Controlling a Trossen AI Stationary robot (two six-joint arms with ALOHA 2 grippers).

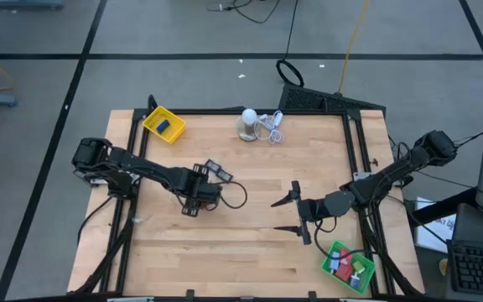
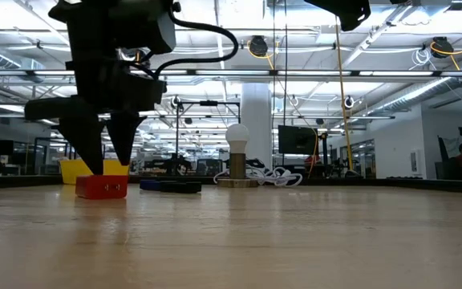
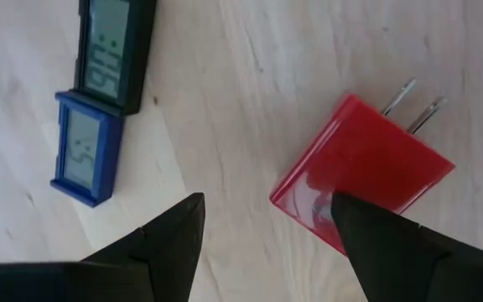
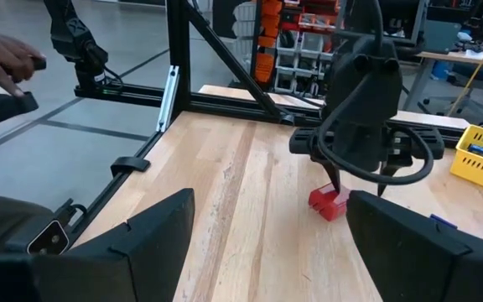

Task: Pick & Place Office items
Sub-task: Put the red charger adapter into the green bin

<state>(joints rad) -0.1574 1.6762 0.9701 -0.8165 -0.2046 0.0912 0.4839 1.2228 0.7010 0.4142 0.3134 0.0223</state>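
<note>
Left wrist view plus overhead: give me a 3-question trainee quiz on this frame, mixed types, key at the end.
1. True or false: the left claw is shut on the red plug block.
2. Multiple choice: the yellow tray sits at the table's A) far left corner B) near right corner C) centre.
3. Fill in: the green tray lies nearest the ___ claw.

Key: 1 false, it is open, one finger over the block's edge. 2 A. 3 right.

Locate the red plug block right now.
The red plug block lies on the table's left-centre in the high view, under the open left gripper, one finger on it; two small clocks lie just beyond.
</note>
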